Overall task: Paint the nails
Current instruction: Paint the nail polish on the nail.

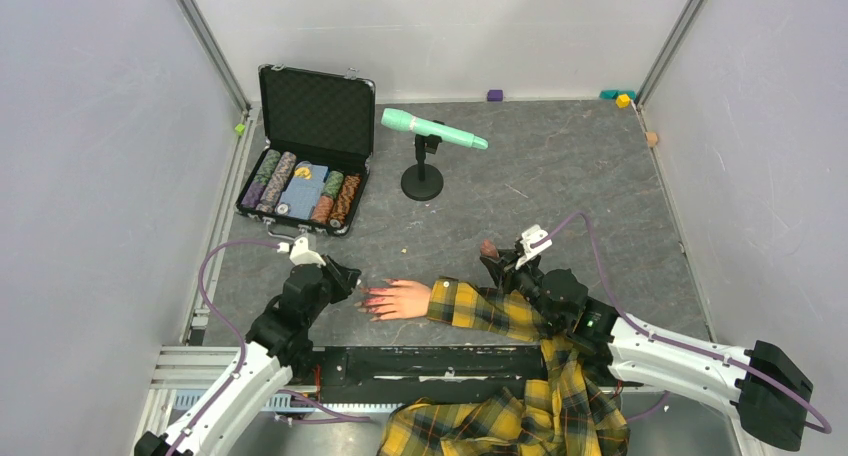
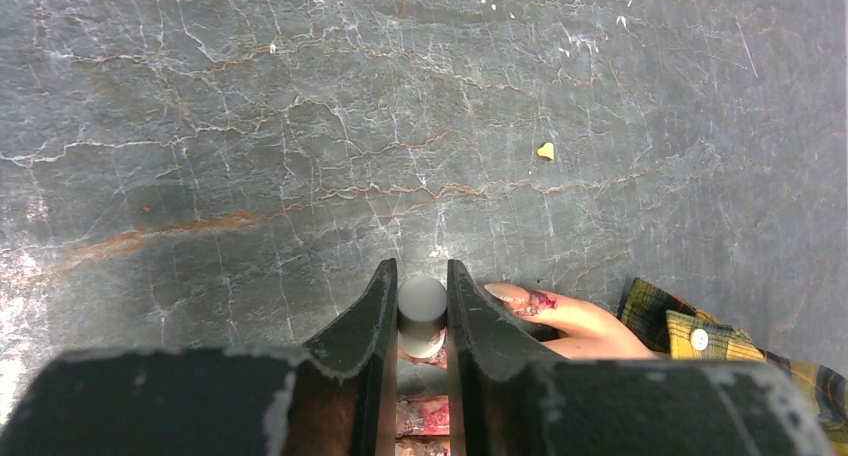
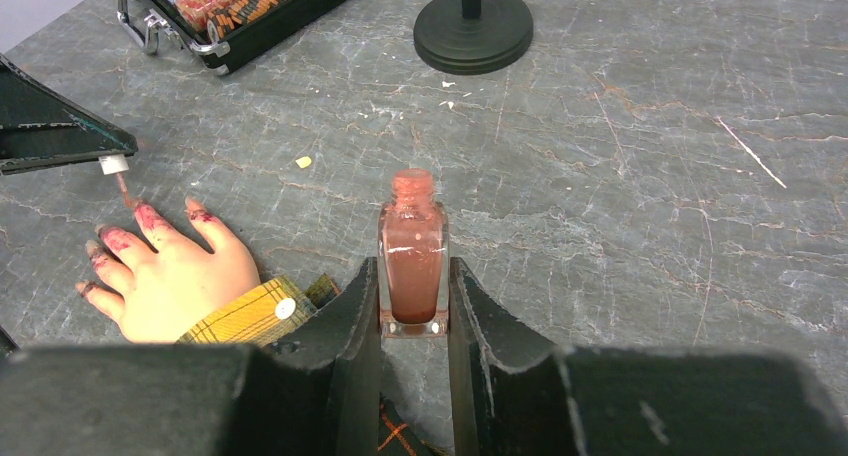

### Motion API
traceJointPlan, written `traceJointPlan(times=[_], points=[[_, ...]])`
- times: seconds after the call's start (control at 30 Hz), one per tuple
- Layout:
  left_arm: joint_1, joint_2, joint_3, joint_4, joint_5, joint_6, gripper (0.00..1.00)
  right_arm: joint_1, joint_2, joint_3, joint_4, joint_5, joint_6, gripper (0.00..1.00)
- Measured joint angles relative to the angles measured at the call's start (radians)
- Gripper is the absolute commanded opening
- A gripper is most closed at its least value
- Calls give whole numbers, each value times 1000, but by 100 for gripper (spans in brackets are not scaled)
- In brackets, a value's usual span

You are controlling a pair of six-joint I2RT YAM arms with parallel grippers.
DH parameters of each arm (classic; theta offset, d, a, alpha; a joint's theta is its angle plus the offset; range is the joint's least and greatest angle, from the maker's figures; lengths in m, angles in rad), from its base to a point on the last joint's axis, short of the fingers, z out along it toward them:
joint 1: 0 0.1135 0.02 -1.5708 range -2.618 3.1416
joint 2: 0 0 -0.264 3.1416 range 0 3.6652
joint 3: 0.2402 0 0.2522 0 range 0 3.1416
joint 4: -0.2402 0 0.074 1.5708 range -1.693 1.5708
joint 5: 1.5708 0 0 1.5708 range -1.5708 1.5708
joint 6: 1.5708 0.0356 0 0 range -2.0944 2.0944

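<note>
Ok so the left arm's fingers are pinching the little white brush cap. The cap doubles as the handle, so that grip figures. The brush hangs just beside the nails, which are smeared red-pink with some on the skin too. They tip a mannequin hand lying back-up on the desk in a yellow plaid sleeve, fingertips pointing toward the left arm.

The right arm's fingers are clamped on the open polish bottle, upright near the wrist. My guess is that's so it can't tip and re-dipping is a short trip.

There's no readable writing anywhere: the bottle is bare, and the poker chip case and mint microphone show nothing legible.
</note>
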Motion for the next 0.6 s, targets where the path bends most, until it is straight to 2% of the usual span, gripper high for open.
traceJointPlan(times=[0.6], points=[[0,63,0,11,-2,0,2,0,0,0,0,0,0,0]])
